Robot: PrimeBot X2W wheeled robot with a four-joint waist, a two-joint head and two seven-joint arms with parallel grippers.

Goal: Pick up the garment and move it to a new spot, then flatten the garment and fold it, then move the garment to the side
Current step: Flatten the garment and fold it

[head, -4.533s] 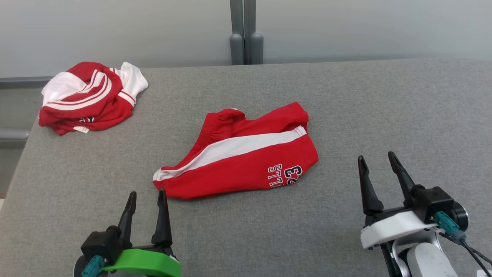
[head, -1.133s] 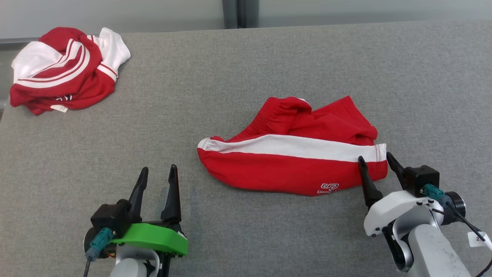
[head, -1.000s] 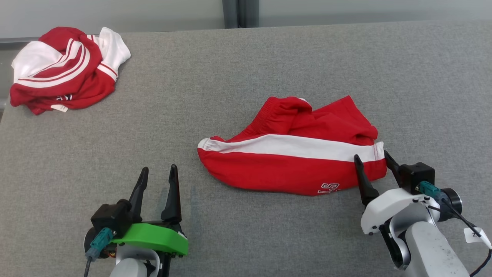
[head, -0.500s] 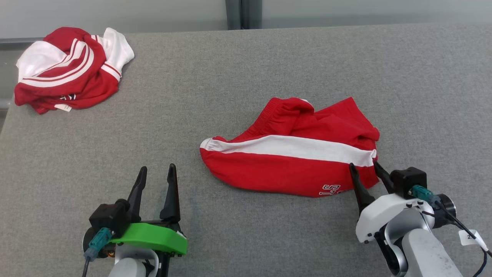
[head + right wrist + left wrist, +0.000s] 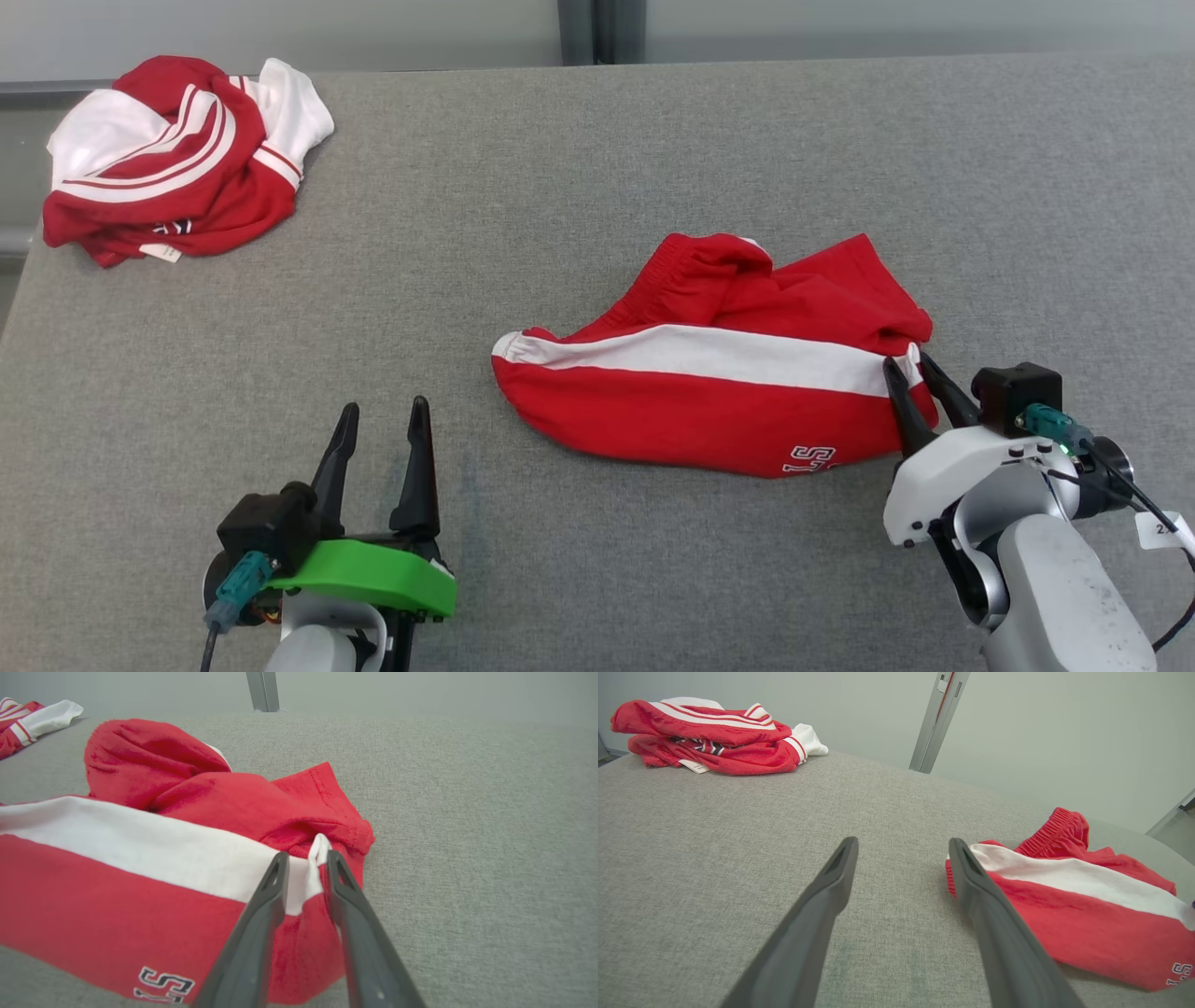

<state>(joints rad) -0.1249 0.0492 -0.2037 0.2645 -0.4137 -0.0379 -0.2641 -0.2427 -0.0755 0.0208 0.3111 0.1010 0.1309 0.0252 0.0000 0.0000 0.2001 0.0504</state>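
Shorts [image 5: 691, 415], lettering partly hidden, hem in right end effector [image 5: 906, 360]

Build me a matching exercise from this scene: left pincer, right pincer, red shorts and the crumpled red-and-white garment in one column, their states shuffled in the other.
1. left pincer
2. right pincer
3. red shorts
4. crumpled red-and-white garment

A. bunched at the far left corner of the table
B. open, nothing between its fingers
C. lying mid-surface, white stripe showing
D. pinching a white-striped hem

Pairs: 1-B; 2-D; 3-C; 4-A
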